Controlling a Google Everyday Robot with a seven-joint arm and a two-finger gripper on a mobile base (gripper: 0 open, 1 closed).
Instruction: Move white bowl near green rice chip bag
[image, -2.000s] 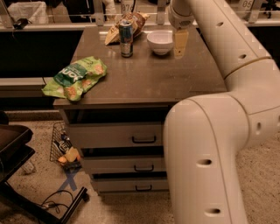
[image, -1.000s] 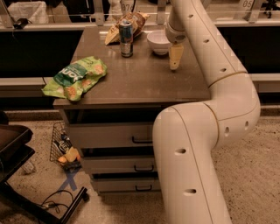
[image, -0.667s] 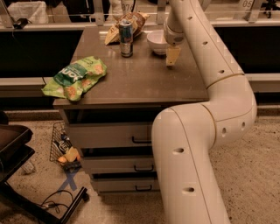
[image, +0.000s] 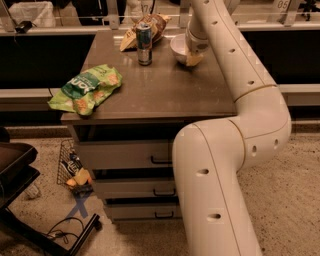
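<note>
Glossy white bowl (image: 177, 48), plastic claw (image: 194, 60) at its rim, crinkly green rice chip bag (image: 86, 89), metal can (image: 144, 44)

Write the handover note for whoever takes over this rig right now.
Gripper: down at the right rim of the white bowl, at the back of the table.
Green rice chip bag: front-left corner, overhanging the edge.
The can stands left of the bowl.
Done: arm reached the bowl.
Left: grip the bowl, carry it front-left past the can, and set it beside the bag.

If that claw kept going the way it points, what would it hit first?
The gripper points down over the white bowl, so probably its rim; depth is unclear, else the tabletop beside it.
</note>
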